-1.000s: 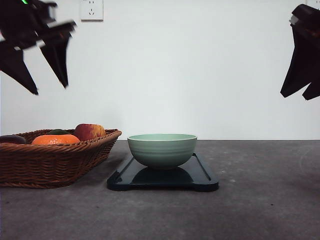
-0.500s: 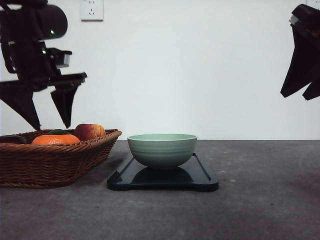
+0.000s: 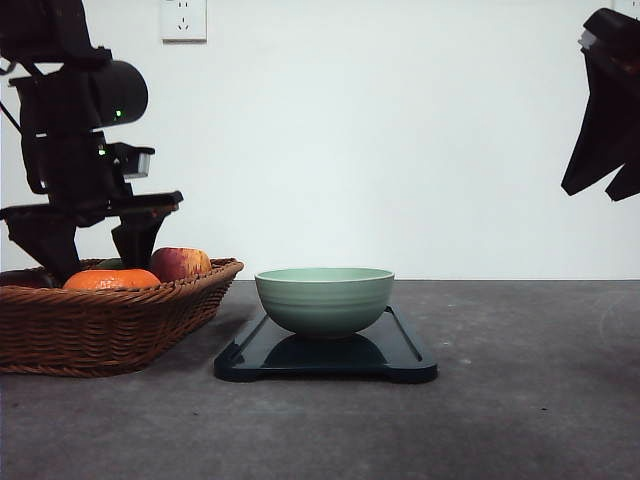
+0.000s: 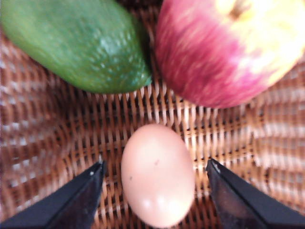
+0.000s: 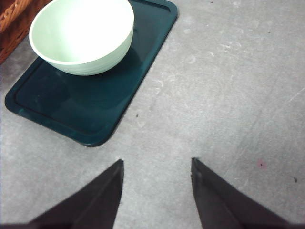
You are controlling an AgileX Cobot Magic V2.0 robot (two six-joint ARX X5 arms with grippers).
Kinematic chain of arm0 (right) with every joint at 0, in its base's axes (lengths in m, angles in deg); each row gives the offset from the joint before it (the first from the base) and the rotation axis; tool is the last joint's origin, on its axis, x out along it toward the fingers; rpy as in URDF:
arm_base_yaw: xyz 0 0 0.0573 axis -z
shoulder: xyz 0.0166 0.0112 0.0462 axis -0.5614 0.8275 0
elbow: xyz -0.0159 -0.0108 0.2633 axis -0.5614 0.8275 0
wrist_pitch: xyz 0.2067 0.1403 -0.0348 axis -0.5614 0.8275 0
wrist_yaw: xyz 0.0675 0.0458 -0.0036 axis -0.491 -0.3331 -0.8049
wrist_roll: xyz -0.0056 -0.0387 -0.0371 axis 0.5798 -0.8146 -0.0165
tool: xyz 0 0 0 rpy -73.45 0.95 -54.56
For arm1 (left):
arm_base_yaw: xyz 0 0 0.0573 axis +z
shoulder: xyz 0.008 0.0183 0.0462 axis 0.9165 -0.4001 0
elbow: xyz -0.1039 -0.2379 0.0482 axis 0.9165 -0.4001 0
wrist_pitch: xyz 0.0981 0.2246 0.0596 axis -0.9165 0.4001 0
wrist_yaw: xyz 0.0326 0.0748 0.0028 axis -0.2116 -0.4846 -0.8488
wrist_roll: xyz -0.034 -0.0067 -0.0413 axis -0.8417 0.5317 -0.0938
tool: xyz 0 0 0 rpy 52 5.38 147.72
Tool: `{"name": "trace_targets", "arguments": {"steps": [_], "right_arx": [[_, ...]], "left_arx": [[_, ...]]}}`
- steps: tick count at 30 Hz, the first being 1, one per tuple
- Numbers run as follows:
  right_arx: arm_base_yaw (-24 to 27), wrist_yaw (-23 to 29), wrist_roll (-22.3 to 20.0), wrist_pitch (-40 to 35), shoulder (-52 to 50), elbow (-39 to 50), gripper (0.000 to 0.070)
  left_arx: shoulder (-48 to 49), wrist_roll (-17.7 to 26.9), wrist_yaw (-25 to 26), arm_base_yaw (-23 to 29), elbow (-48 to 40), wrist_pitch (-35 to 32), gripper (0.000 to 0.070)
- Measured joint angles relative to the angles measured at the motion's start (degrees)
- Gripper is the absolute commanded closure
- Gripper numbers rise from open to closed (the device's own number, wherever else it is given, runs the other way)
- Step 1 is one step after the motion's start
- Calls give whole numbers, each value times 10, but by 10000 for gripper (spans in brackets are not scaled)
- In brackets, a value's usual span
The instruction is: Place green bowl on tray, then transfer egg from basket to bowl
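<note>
Front view: I see the left gripper (image 3: 95, 255) down in the basket (image 3: 110, 325), fingers spread; the right gripper (image 3: 607, 185) hangs high, well apart from the bowl (image 3: 324, 298), which sits on the tray (image 3: 410, 355).

Left wrist view: egg (image 4: 157, 175) lies between my wide-open fingers (image 4: 71, 202), touching neither; apple (image 4: 228, 47) and a green fruit (image 4: 76, 43) lie beyond it.

Right wrist view: right gripper (image 5: 157, 167) open above bare worktop (image 5: 228, 95); bowl and tray ahead.
</note>
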Motion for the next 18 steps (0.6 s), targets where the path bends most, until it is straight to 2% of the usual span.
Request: {"name": "trace_targets", "arguments": {"steps": [6, 12, 18], "right_arx": [[0, 0, 0, 0, 0, 0, 420], [0, 0, 0, 0, 0, 0, 421], [0, 0, 0, 0, 0, 0, 421]], "left_arx": [[-11, 0, 0, -1, 0, -8, 273], [-10, 1, 0, -2, 0, -6, 432], [-11, 1, 0, -2, 0, -5, 443]]}}
